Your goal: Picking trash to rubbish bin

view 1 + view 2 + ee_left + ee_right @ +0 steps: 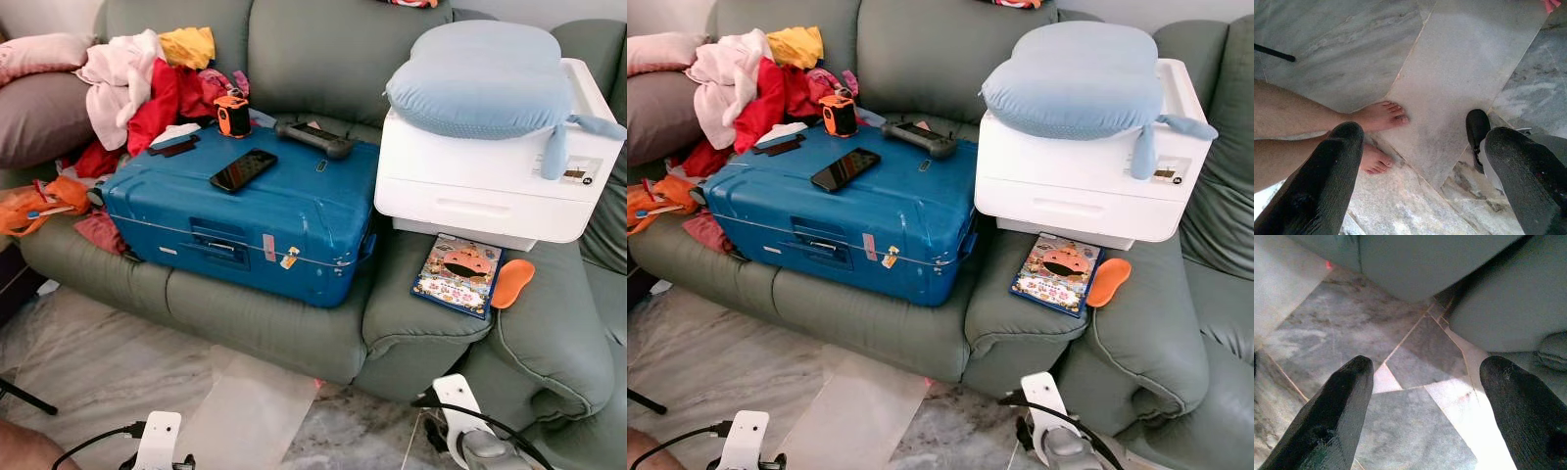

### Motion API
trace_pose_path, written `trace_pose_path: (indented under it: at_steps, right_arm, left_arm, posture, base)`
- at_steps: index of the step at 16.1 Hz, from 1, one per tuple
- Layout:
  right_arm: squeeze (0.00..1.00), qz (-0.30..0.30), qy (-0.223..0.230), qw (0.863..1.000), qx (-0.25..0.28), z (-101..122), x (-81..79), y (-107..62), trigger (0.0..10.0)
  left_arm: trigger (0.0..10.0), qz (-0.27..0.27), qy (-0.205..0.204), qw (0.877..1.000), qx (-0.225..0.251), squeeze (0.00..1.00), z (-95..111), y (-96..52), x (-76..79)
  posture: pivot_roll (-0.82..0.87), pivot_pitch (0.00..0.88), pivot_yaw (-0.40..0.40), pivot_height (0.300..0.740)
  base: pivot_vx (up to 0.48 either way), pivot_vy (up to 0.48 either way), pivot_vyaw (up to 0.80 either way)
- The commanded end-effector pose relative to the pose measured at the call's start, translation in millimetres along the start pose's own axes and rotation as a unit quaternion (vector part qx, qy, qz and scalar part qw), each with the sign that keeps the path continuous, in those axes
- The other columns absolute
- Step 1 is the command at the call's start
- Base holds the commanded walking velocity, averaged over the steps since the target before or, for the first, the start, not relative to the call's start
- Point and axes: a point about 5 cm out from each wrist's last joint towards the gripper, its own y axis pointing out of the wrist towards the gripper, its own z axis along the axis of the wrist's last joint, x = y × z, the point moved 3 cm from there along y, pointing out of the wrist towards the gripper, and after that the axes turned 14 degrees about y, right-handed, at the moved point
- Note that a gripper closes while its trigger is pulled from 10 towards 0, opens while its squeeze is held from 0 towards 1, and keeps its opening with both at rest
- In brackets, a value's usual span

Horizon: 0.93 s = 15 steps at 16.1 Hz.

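1. The sofa (294, 323) was grey-green.
2. The suitcase (294, 215) was bright blue, and a black phone (243, 168) lay on it.
3. The storage box was white, under a pale blue cushion (480, 78).
4. The clothes (147, 83) were red, pink, white and yellow.
5. The floor (1352, 54) was grey veined marble.
6. The book (458, 274) was multicoloured.

Home living room, grey-green sofa (294, 323) piled with clothes (137, 83), blue suitcase (245, 215), marble floor (88, 362)
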Motion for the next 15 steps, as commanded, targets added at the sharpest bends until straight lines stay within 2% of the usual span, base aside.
trace_pose_path:
  at_steps: [1,15]
  right_arm:
    - [0.00,-0.007,0.008,1.000,0.000,0.7,2.4,0.0,10.0]
    - [0.00,-0.005,0.002,1.000,-0.001,3.6,-1.1,0.7,10.0]
  left_arm:
    - [10.0,0.001,0.005,1.000,0.000,0.00,0.8,0.2,-0.1]
    - [10.0,-0.004,0.012,1.000,-0.003,0.00,-1.5,-0.2,2.2]
  posture:
    - [0.04,0.031,-0.007,0.740]
    - [0.03,0.036,-0.002,0.740]
  base:
    - [0.000,0.000,0.00]
    - [0.000,0.000,0.00]
